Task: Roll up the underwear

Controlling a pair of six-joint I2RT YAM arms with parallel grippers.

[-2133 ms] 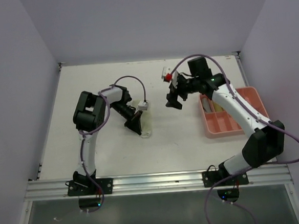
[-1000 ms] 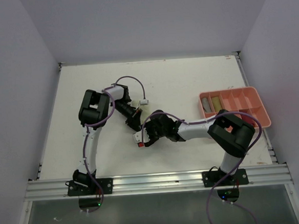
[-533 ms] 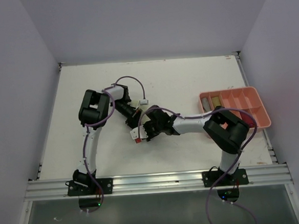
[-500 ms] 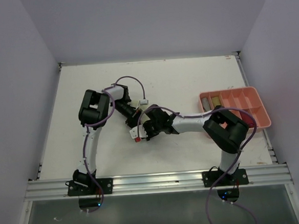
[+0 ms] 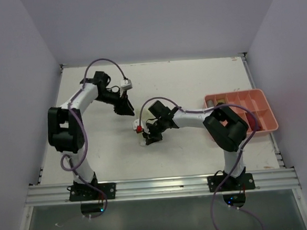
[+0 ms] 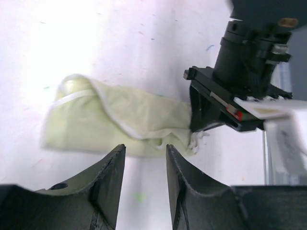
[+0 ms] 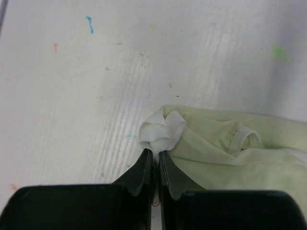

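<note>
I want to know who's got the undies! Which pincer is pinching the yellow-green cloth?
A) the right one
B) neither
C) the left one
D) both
A: the right pincer is shut on a bunched, white-trimmed corner of the pale yellow-green underwear, while the left pincer stands open, away from it.
</note>
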